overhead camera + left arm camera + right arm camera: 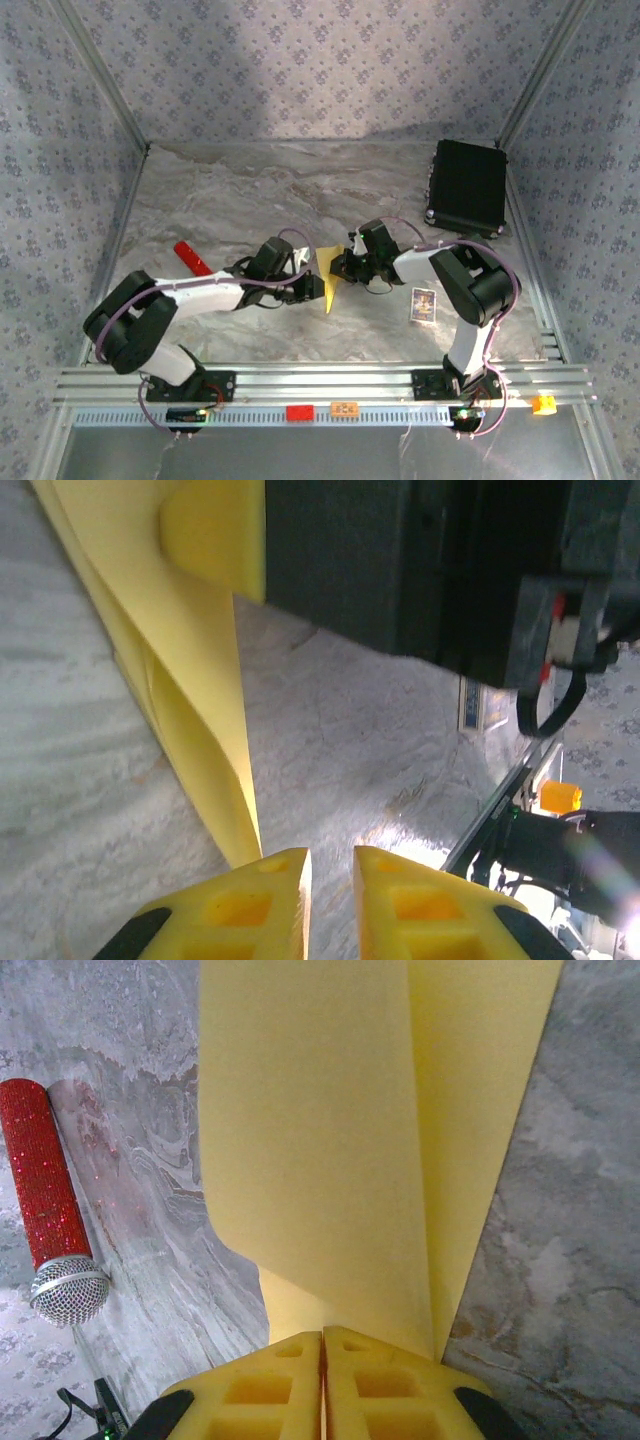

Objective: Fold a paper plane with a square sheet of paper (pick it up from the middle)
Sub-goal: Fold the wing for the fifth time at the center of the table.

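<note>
One crease in, seemingly more folds pending — thin yellow paper sheet [320, 1140] clenched in right gripper [322, 1340]; left gripper [332, 858] parted, empty.

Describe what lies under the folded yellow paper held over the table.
Under the yellow paper, the left wrist view shows grey marbled table. From the right wrist, the sheet covers the surface behind it, so that patch cannot be checked.

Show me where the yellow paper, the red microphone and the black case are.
yellow paper [320, 1130], right wrist view, flat face
red microphone [35, 1170], right wrist view, glittery handle
black case [467, 187], top external view, lid centre
</note>
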`<state>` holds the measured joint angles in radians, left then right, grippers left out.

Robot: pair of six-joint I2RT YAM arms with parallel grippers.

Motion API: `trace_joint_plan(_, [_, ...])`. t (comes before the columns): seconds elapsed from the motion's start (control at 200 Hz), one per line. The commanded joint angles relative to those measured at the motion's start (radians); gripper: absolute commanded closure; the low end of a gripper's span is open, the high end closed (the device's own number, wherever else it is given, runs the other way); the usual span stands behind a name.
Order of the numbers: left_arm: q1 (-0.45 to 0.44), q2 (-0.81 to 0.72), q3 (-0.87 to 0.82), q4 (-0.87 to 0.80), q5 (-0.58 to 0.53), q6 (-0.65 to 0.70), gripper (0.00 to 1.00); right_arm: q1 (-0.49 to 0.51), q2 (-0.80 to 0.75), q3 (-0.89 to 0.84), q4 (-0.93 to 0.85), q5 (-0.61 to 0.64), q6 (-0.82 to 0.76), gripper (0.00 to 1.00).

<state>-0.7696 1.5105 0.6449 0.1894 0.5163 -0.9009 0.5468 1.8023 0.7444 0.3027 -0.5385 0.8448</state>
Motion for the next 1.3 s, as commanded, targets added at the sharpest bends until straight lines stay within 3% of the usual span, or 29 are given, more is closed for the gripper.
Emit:
trace_joint_plan(0.0, [0.010, 0.075, 0.076, 0.054, 0.058, 0.003, 0.85, -0.007, 0.017, -0.029, -0.128, 0.097, -0.008, 0.88])
trace_joint_plan(0.415, [0.010, 0.250, 0.156, 0.112, 0.095, -0.004, 0.87, -0.011, 0.015, -0.034, -0.123, 0.095, -0.005, 0.88])
trace_joint_plan(0.849, [-0.009, 0.326, 0.074, 0.177, 0.126, -0.026, 0.92, -0.020, 0.020, -0.041, -0.124, 0.098, -0.005, 0.88])
trace_joint_plan(1.069, [-0.015, 0.311, 0.041, 0.154, 0.119, -0.022, 0.93, -0.023, 0.017, -0.042, -0.132, 0.104, -0.003, 0.88])
trace_joint_plan(1.294, [-0.042, 0.265, 0.053, -0.020, 0.073, 0.061, 0.94, -0.027, 0.012, -0.046, -0.140, 0.110, -0.002, 0.88])
